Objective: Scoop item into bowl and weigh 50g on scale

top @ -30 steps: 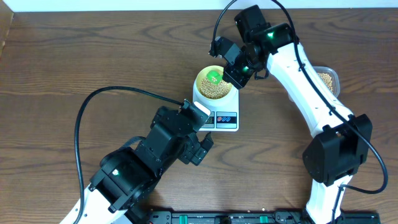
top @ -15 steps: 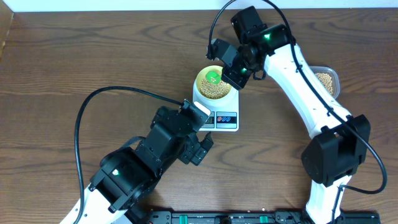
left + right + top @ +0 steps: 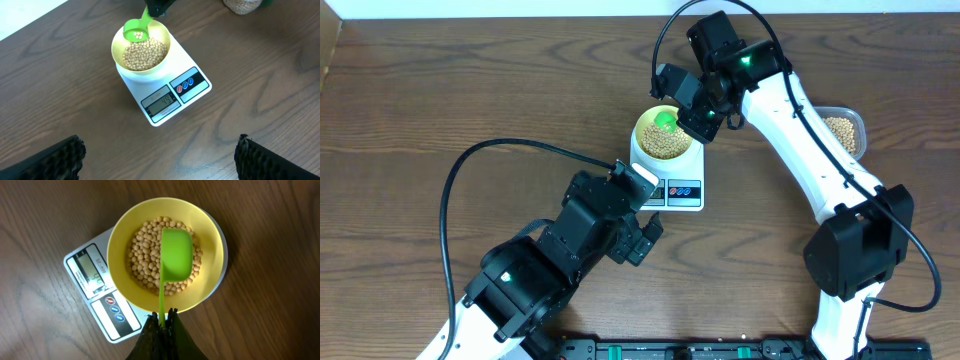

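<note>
The right claw [image 3: 162, 317] is pressed together on the thin handle of a green scoop [image 3: 176, 247], whose cup hangs over the bowl [image 3: 119, 255], above the beans [image 3: 145, 265] and inside the rim. In the left wrist view a few beans lie in the cup. The beans are small, round and tan-yellow; they cover the bowl's floor in a low heap, and the yellow wall stays bare above them all round. The bowl sits on the far end of the white scale [image 3: 125, 325], its rim reaching just past the scale's edges on three sides, clear of the grey display [image 3: 162, 102]. The display shows digits that look like 43, though small; beside it sit a red and two blue buttons [image 3: 185, 85], their print too fine to read. The left claw [image 3: 160, 155] stands wide apart, holding nothing, over the tabletop [image 3: 420, 100] just off the scale's display edge. Bare wood lies open to the left. A clear tub [image 3: 845, 130] of beans stands well apart, behind the right arm
</note>
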Action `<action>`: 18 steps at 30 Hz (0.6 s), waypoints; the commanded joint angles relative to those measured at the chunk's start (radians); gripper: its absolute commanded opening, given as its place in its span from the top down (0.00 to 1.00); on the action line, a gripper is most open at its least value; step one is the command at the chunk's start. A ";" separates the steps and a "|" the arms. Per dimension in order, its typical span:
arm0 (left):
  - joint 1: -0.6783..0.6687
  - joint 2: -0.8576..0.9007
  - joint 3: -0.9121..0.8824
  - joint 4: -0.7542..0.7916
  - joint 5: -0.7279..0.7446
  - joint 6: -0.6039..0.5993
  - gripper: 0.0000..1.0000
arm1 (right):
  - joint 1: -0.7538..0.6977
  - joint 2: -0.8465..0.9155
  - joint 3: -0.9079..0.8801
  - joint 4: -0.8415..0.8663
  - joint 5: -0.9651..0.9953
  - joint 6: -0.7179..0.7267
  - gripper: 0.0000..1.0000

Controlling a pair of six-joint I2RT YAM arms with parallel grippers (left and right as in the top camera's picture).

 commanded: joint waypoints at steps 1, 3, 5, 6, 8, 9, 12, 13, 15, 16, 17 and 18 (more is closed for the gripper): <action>0.004 -0.005 0.030 0.001 -0.013 0.014 0.02 | 0.014 -0.011 0.012 0.000 0.017 -0.018 0.99; 0.004 -0.005 0.030 0.001 -0.013 0.014 0.02 | 0.016 -0.011 0.012 0.000 0.017 -0.018 0.99; 0.004 -0.005 0.030 0.001 -0.013 0.014 0.02 | 0.015 -0.011 0.012 0.000 0.017 -0.018 0.99; 0.004 -0.005 0.030 0.001 -0.013 0.014 0.02 | 0.016 -0.011 0.012 0.000 0.017 -0.019 0.99; 0.004 -0.005 0.030 0.001 -0.013 0.014 0.02 | 0.016 -0.011 0.012 0.000 0.018 -0.022 0.99; 0.004 -0.005 0.030 0.001 -0.013 0.014 0.02 | 0.015 -0.011 0.012 0.000 0.018 -0.022 0.99; 0.004 -0.005 0.030 0.001 -0.013 0.014 0.02 | 0.015 -0.011 0.012 0.000 0.017 -0.021 0.99; 0.004 -0.005 0.030 0.001 -0.013 0.014 0.02 | 0.016 -0.011 0.012 0.000 0.017 -0.021 0.99; 0.004 -0.005 0.030 0.001 -0.013 0.014 0.02 | 0.016 -0.011 0.012 0.000 0.016 -0.019 0.99; 0.004 -0.005 0.030 0.001 -0.013 0.014 0.02 | 0.016 -0.011 0.012 0.000 0.016 -0.010 0.99; 0.004 -0.005 0.030 0.001 -0.013 0.014 0.02 | 0.016 -0.011 0.012 -0.001 0.016 0.001 0.99; 0.004 -0.005 0.030 0.001 -0.013 0.014 0.02 | 0.015 -0.011 0.013 -0.001 0.013 0.039 0.99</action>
